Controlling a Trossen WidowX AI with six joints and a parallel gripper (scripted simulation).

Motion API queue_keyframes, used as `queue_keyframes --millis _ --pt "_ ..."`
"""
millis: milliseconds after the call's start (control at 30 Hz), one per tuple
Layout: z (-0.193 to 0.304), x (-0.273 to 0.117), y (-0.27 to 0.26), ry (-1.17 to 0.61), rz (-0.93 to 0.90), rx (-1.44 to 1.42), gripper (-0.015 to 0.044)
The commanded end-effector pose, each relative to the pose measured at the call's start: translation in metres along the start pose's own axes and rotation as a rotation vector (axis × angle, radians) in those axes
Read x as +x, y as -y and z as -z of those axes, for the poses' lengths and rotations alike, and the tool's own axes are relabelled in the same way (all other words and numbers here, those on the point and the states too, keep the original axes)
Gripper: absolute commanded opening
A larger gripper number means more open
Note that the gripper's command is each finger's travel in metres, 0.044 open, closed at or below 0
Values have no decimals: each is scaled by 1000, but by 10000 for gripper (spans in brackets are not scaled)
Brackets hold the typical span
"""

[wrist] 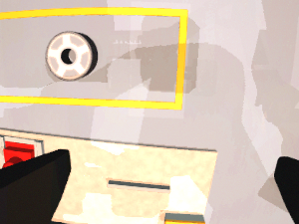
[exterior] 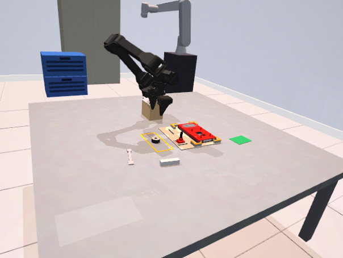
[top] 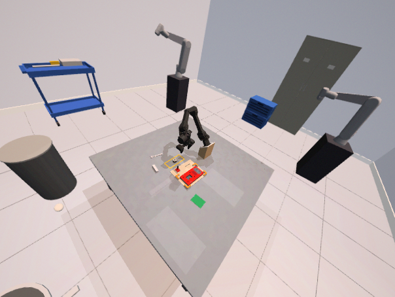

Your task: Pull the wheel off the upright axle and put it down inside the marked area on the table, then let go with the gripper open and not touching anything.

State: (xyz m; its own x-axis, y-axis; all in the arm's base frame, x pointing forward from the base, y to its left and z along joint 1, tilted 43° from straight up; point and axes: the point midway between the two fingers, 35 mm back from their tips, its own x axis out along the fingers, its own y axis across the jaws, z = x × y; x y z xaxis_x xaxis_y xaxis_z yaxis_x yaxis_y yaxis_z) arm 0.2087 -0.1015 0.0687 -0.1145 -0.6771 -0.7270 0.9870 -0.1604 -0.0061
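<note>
The wheel (top: pixel 175 160) (exterior: pixel 155 140) (wrist: pixel 72 56), a pale disc with a dark tyre and a centre hole, lies flat on the table inside the yellow marked rectangle (top: pixel 171 158) (exterior: pixel 149 143) (wrist: pixel 100 13). The upright black axle (top: pixel 177 169) (exterior: pixel 180 136) stands bare on its red base on the beige board (exterior: pixel 170 132) (wrist: pixel 192 167). My gripper (top: pixel 184 147) (exterior: pixel 159 111) (wrist: pixel 175 165) is open and empty. It hangs well above the table, behind the rectangle, and touches nothing.
A red plate (top: pixel 193 174) (exterior: pixel 196 132) lies on the board. A white block (top: pixel 155 168) (exterior: pixel 169 162) and a bone-shaped piece (top: pixel 156 156) (exterior: pixel 130 156) lie near the rectangle. A green square (top: pixel 198 201) (exterior: pixel 240 140) is to the right, and a tan box (top: pixel 206 151) (exterior: pixel 149 113) behind.
</note>
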Motion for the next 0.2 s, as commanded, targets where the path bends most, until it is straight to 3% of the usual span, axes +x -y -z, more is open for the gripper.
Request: queue_keyframes --millis 0,167 --pt "1 0 1 -5 3 4 440" --pt "1 0 1 -5 3 4 440"
